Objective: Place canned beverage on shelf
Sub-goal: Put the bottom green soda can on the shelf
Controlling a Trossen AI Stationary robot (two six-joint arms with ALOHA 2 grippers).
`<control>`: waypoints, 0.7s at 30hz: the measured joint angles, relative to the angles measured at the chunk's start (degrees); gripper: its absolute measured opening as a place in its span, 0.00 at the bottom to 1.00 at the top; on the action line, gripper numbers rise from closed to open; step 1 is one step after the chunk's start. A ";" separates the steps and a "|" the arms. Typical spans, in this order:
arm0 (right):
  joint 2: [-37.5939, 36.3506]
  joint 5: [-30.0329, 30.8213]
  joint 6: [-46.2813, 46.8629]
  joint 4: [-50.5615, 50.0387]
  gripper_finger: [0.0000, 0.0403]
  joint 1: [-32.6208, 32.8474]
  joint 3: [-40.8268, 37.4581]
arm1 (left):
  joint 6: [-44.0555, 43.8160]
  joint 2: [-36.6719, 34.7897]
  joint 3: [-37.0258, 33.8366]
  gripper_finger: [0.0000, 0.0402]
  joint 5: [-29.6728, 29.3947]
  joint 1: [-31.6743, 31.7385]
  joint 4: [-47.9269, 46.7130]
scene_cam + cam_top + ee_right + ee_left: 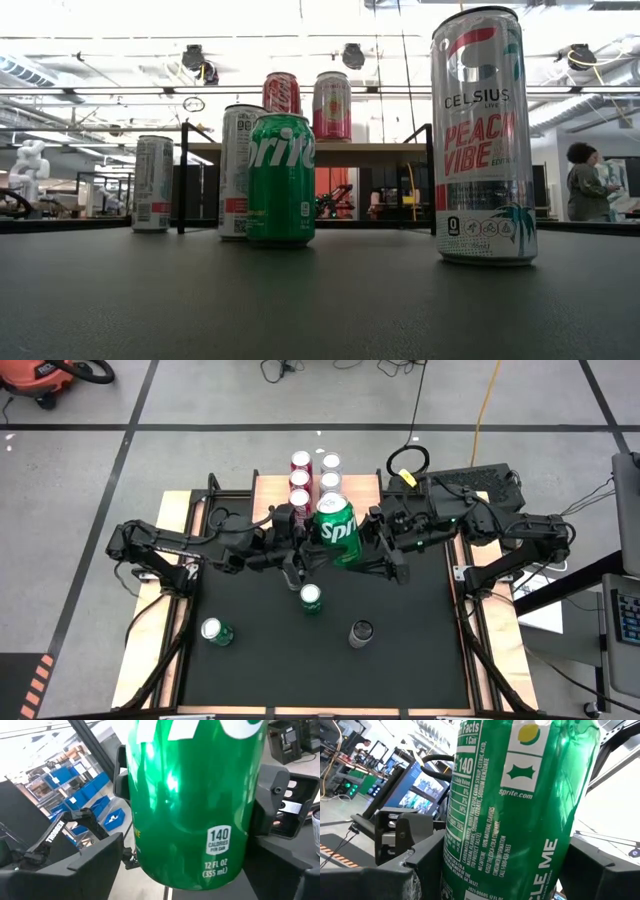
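Clamped from both sides: left gripper [305, 550] at 9 o'clock and right gripper [372, 545] at 3 o'clock of the big green Sprite can [336, 530], fingers of each spread wide around its body, can lifted w/ side label up toward the overhead cam, just in front of the shelf [268, 488]. On shelf at 12 o'clock: six cans [315, 475] in two rows, red/pink + white tops. On black mat [420, 630]: small green can [311, 598] at 6, another green can [215, 631] at 7-8, grey-top can [361, 633] at 5.
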 joint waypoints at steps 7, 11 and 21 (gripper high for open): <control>0.02 0.03 0.22 0.16 0.79 -0.07 -0.02 | 1.22 0.00 0.00 0.73 0.40 0.00 -0.06; 0.02 0.11 1.46 0.74 0.79 -0.12 -0.02 | 4.08 0.00 0.00 0.73 0.48 -0.37 -0.08; 0.02 -2.99 0.13 1.79 0.82 -1.16 -0.02 | 4.39 -0.04 0.00 0.73 0.37 -0.39 -0.02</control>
